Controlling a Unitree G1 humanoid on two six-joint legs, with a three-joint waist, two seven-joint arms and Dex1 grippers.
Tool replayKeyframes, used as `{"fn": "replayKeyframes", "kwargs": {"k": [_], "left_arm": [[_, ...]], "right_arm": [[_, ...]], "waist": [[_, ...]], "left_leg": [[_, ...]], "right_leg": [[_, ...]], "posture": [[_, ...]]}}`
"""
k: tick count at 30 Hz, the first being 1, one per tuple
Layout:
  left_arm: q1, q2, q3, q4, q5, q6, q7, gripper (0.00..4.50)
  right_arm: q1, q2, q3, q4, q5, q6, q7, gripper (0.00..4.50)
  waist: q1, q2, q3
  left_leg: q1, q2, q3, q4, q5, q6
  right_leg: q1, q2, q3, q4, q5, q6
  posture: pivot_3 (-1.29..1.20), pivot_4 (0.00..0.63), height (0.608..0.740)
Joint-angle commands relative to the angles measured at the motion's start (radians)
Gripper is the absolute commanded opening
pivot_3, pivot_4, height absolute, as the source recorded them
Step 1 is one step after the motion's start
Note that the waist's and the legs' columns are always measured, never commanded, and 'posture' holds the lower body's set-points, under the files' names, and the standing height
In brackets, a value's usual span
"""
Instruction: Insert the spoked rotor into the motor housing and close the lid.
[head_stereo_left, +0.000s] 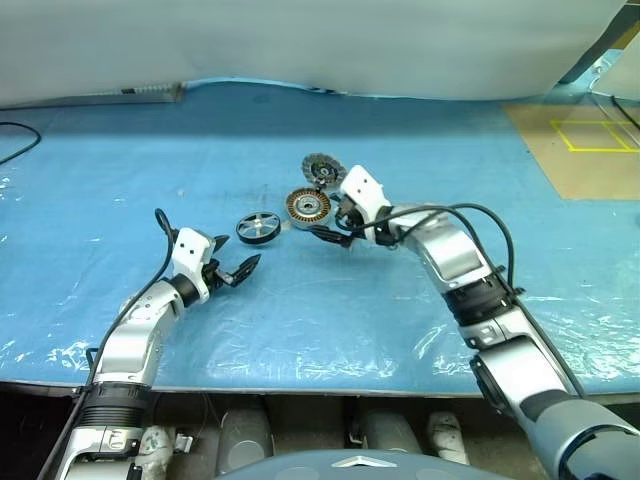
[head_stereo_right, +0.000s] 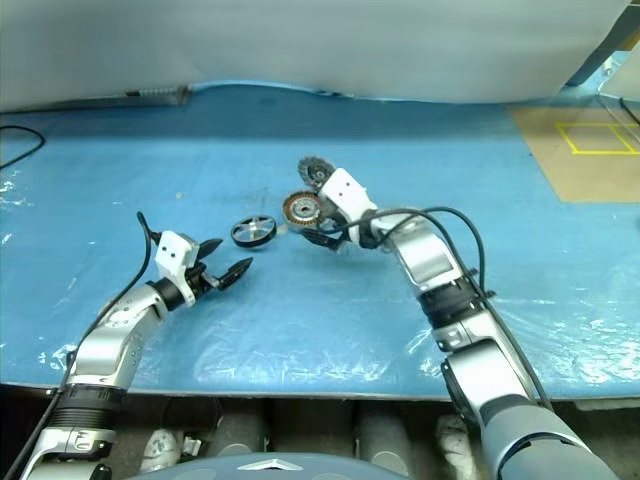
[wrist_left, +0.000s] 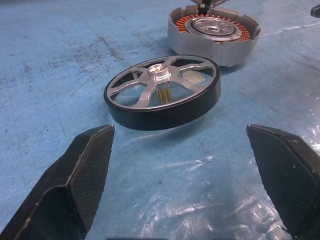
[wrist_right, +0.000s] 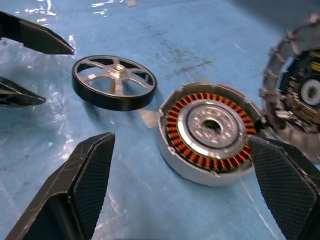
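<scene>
The spoked rotor (head_stereo_left: 258, 227), a black-rimmed wheel with silver spokes, lies flat on the blue mat. Just right of it stands the motor housing (head_stereo_left: 308, 206), a silver cup with copper windings showing. The lid (head_stereo_left: 323, 169), a grey vaned disc, lies right behind the housing. My left gripper (head_stereo_left: 232, 262) is open and empty, a little short of the rotor (wrist_left: 162, 92) and pointing at it. My right gripper (head_stereo_left: 330, 225) is open at the housing's near right side, its fingers apart on either side of the housing (wrist_right: 210, 130) without touching it. Both the lid (wrist_right: 300, 95) and the rotor (wrist_right: 114, 82) appear in the right wrist view.
A crinkled blue mat (head_stereo_left: 150, 150) covers the table. A brown board with yellow tape (head_stereo_left: 585, 145) lies at the far right. A black cable (head_stereo_left: 15, 140) curls at the far left. A pale sheet hangs behind the table.
</scene>
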Motion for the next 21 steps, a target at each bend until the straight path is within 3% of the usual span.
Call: {"fn": "replayKeyframes", "kwargs": {"k": [1, 11, 21], "left_arm": [[-0.005, 0.005, 0.002, -0.046, -0.002, -0.006, 0.000, 4.50], [0.028, 0.004, -0.027, -0.077, 0.047, -0.092, -0.008, 4.50], [0.048, 0.000, -0.066, -0.067, 0.058, -0.126, -0.044, 4.50]], "right_arm": [[-0.097, 0.042, 0.035, 0.095, -0.036, -0.030, 0.017, 4.47], [-0.241, 0.142, 0.087, 0.513, -0.167, -0.311, 0.025, 4.47], [-0.259, 0.151, 0.089, 0.699, -0.247, -0.411, 0.026, 4.47]], "waist": [[0.000, 0.000, 0.000], [0.002, 0.000, 0.000], [0.001, 0.000, 0.000]], "left_leg": [[0.000, 0.000, 0.000, 0.000, 0.000, 0.000], [-0.001, 0.001, 0.000, 0.001, 0.000, 0.000], [-0.001, 0.002, 0.000, 0.004, 0.000, 0.000]], "right_leg": [[0.000, 0.000, 0.000, 0.000, 0.000, 0.000], [-0.001, 0.000, -0.001, 0.001, 0.000, -0.001], [-0.002, 0.000, -0.001, 0.007, -0.002, -0.003]], "posture": [[0.00, 0.150, 0.740], [0.00, 0.150, 0.740], [0.00, 0.150, 0.740]]}}
